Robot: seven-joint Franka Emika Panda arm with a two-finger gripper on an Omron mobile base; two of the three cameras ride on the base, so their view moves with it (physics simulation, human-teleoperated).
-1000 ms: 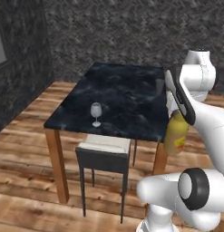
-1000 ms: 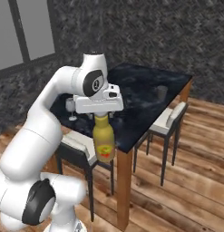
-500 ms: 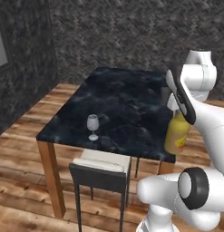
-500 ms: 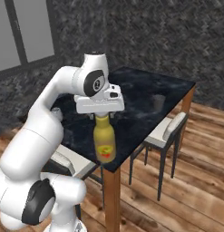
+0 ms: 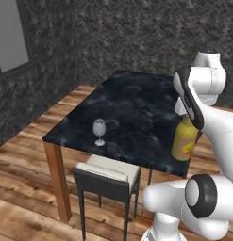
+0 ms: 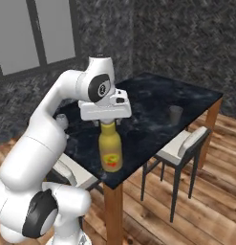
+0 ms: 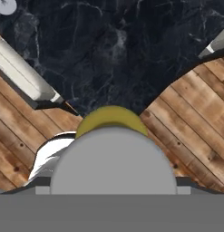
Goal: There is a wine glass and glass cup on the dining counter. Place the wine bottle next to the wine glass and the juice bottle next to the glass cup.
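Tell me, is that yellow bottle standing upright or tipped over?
Upright. The juice bottle hangs vertically, cap up, beneath the gripper, which holds it by the neck over the dining counter corner.

A dark-framed chair with a pale cushion sits at about 6 o'clock in the left base view, its seat tucked under the worktop's near edge. In the right base view a second chair of the same kind stands at about 4 o'clock. Wooden plank flooring covers the ground. Rough dark stone walls enclose the room, and a grey window sits at 11 o'clock.
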